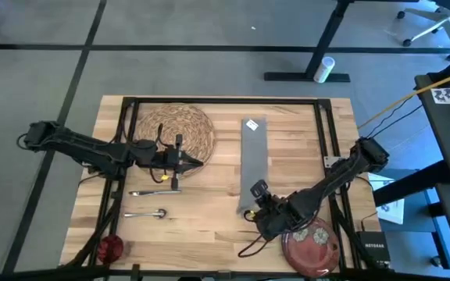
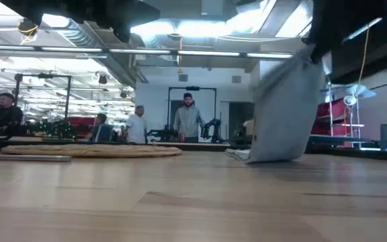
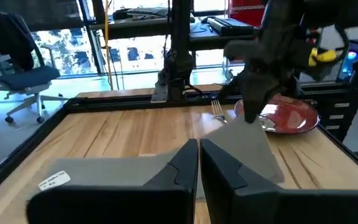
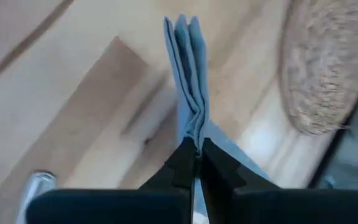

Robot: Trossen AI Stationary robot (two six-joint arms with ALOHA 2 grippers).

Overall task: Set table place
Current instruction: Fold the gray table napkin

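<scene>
Right tool (image 4: 197,149) is pinched closed on the gathered near end of the gray napkin (image 4: 188,81). The cloth is soft and light, folds bunch at the grip; best held at an end. The far end rests on the counter (image 1: 209,226), long axis running front to back, beside the straw mat (image 1: 180,129). Left tool (image 1: 187,162), fingers together and empty, waits at the mat's edge.

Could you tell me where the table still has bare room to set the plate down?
Bare wood lies between the woven mat and the gray napkin, and near the front edge between the spoon and the right gripper. The front right corner is crowded by the plate.
</scene>
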